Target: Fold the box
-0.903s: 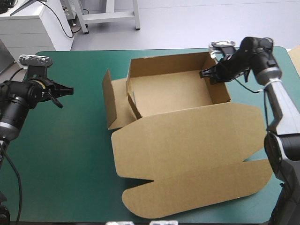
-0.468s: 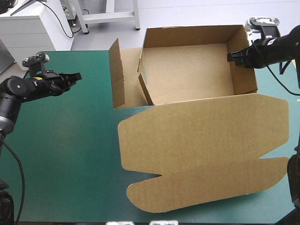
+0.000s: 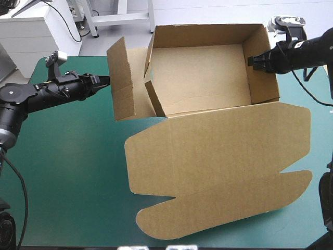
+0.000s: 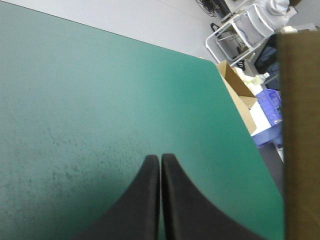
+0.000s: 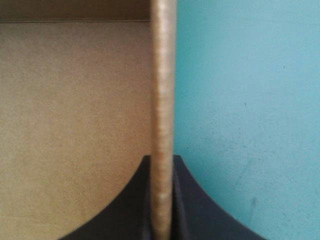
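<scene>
— Since earlier, our left gripper [image 3: 103,79] advances, fingers pressed together and empty, toward the loose side flap [image 3: 120,80] of the box [image 3: 203,88].
— Yes; our right gripper [image 3: 251,61] clamps the right wall [image 3: 263,70], steadying the box at the table's [image 3: 62,177] far side.

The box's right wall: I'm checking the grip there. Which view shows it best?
The right wrist view: the right wall stands clamped between the right gripper's fingers. The high view shows that grip small, from above; the left wrist view, only another strip of board.
</scene>
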